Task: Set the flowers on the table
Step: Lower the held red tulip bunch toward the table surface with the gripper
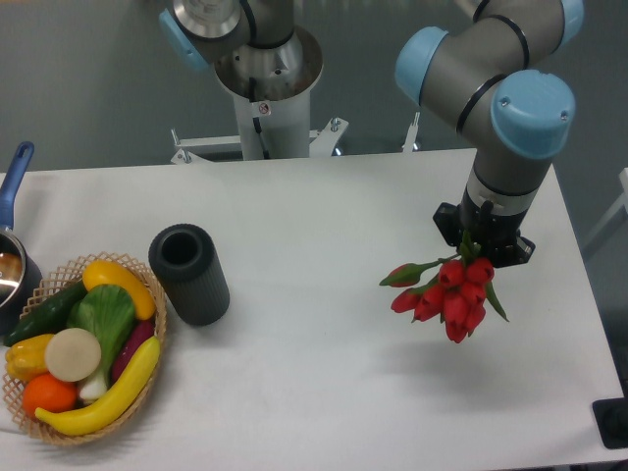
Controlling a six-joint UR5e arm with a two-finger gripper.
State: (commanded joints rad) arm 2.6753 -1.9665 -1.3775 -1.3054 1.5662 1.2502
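Jaws [483, 245] clamped on flowers [446, 291], buds hanging toward frame bottom, above bench [314, 294], right of centre.

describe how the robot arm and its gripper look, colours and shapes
The arm is built of thick grey cylindrical links with rounded light-blue caps on the joints and black rings at the seams. The gripper below the wrist is a black, blocky unit; its fingers are hidden. A silver base column stands behind the table.

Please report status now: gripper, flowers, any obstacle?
Gripper shut on flowers, held above table. Not placed yet. Black vase and basket far left, not in way.
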